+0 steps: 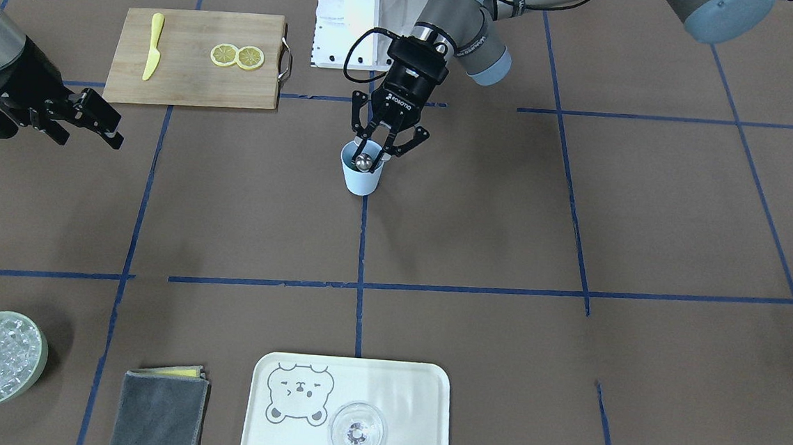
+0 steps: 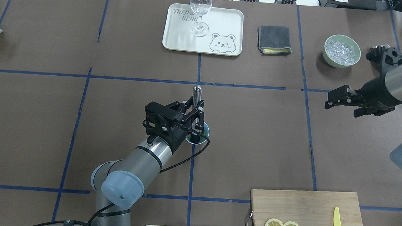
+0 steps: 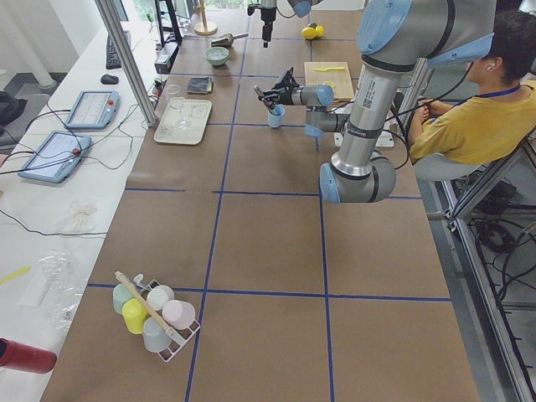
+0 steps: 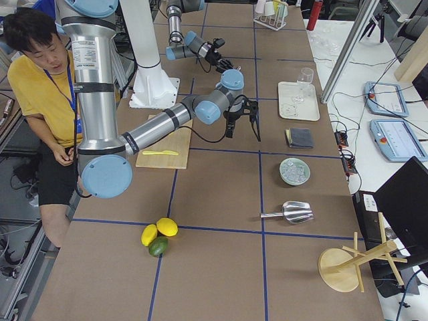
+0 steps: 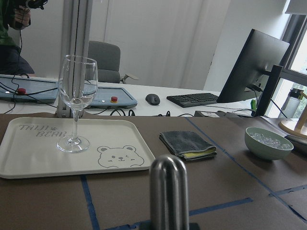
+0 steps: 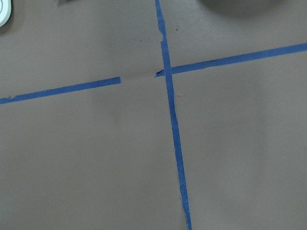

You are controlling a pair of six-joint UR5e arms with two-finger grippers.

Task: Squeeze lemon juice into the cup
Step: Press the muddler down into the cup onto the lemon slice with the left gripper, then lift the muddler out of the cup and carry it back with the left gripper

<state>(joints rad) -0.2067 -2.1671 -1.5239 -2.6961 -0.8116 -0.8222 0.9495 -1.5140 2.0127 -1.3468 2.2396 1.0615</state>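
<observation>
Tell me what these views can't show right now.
Inside of cup: rod and left gripper block it in front and overhead views.
State of right gripper: open in those views, but its wrist view shows only table.
Lower end of rod: cut off at left wrist view's bottom edge.

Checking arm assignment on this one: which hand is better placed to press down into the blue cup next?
Left. The left hand grips the metal rod, which stands in the cup. The right hand hovers over the table well off to the side, with nothing seen in it.
</observation>
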